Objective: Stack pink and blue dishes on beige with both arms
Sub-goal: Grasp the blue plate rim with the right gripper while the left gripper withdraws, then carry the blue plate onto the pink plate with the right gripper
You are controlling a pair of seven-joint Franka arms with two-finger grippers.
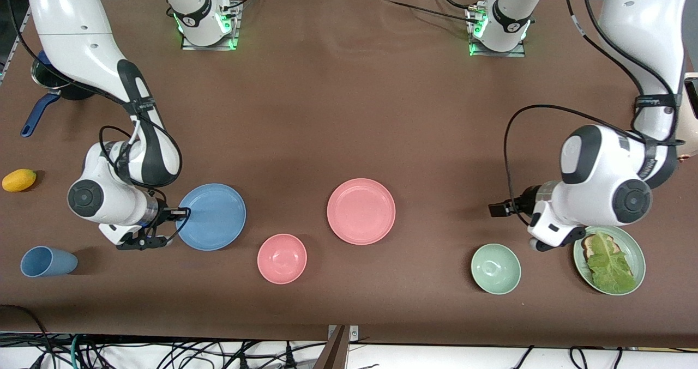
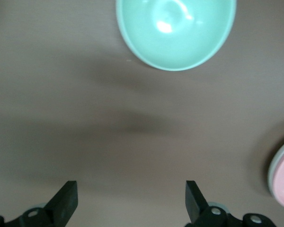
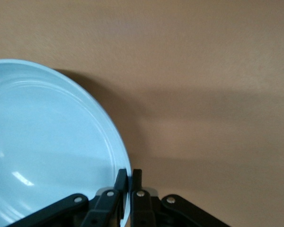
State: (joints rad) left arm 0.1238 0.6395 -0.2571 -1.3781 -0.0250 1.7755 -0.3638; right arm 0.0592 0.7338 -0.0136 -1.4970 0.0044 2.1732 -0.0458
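Lying at the right arm's end of the table, blue plate (image 1: 211,216), its nine o'clock rim pinched between the closed fingers (image 3: 121,182) of the right gripper (image 1: 177,214), with a blue cup (image 1: 47,261) at about eight o'clock from it and nearer the front camera. Sitting mid-table, pink plate (image 1: 361,211), untouched, with a pink bowl (image 1: 282,258) at its eight o'clock. Hovering over bare table (image 1: 349,113) at about one o'clock from a green bowl (image 1: 495,268), left gripper (image 2: 131,201) with fingers spread wide and gripping nothing, beside a green plate (image 1: 634,249) carrying lettuce.
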